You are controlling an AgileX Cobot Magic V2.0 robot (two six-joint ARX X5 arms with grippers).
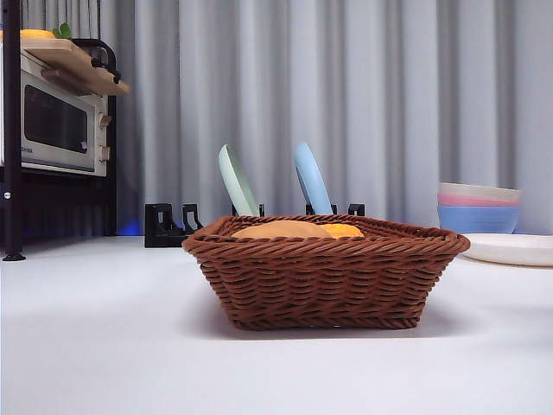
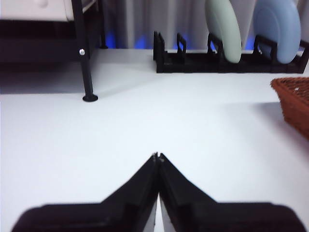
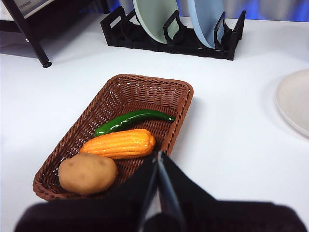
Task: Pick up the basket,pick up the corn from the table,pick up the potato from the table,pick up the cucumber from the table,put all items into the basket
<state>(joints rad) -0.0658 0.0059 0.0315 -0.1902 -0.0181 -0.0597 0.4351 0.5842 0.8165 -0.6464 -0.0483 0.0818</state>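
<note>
The brown wicker basket [image 1: 324, 277] stands on the white table [image 1: 104, 346], seen from above in the right wrist view as basket [image 3: 145, 89]. Inside it lie the green cucumber [image 3: 133, 121], the orange corn [image 3: 119, 144] and the tan potato [image 3: 88, 173], side by side. From the front, only the tops of the potato [image 1: 278, 230] and corn [image 1: 346, 231] rise over the rim. My right gripper [image 3: 158, 155] hangs shut and empty in front of the basket. My left gripper [image 2: 157, 156] is shut and empty over bare table, with the basket's corner [image 2: 294, 99] off to one side.
A black dish rack [image 1: 168, 226] holding a green plate [image 1: 236, 180] and a blue plate [image 1: 311, 177] stands behind the basket. A microwave [image 1: 56, 121] on a black shelf is at the far left. Stacked bowls [image 1: 478, 207] and a white plate [image 1: 514, 249] sit at the right.
</note>
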